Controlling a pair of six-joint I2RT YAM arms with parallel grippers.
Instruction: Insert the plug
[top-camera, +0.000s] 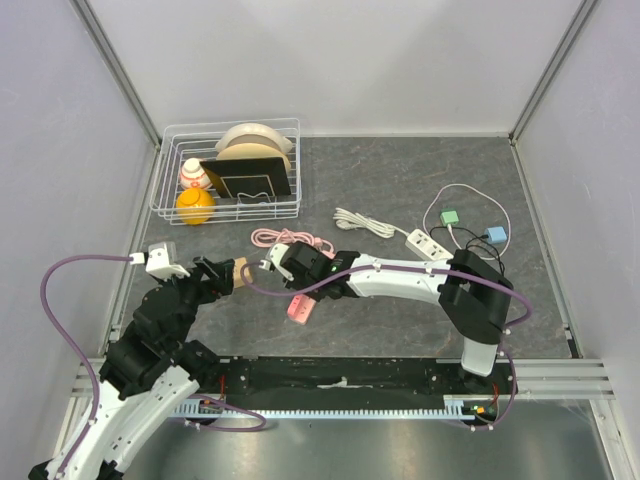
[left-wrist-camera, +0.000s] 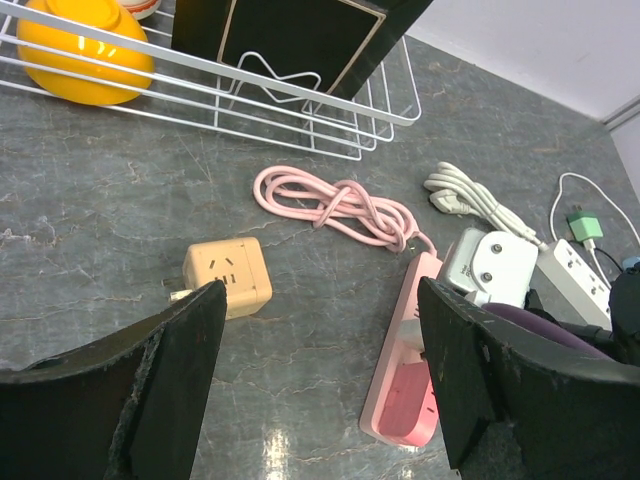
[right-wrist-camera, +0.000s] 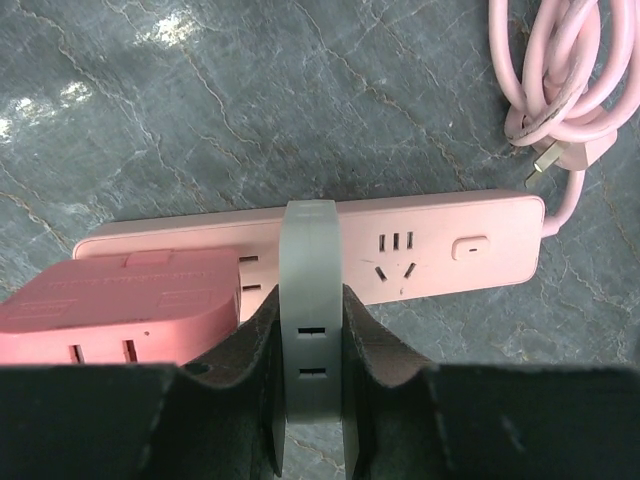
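A pink power strip (right-wrist-camera: 440, 245) lies on the grey table, and it also shows in the top view (top-camera: 301, 306). A pink adapter block (right-wrist-camera: 130, 300) sits in its left sockets. My right gripper (right-wrist-camera: 310, 340) is shut on a flat white plug (right-wrist-camera: 310, 290), held edge-on over the strip's middle, beside a free socket (right-wrist-camera: 395, 262). Its prongs are hidden, so I cannot tell whether they are seated. My left gripper (left-wrist-camera: 320, 380) is open and empty above the table, near a beige cube adapter (left-wrist-camera: 227, 275).
The strip's coiled pink cable (left-wrist-camera: 335, 205) lies behind it. A white power strip (top-camera: 425, 243) with its cord, a green adapter (top-camera: 451, 215) and a blue adapter (top-camera: 496, 236) lie at right. A wire basket (top-camera: 165, 185) with dishes stands at back left.
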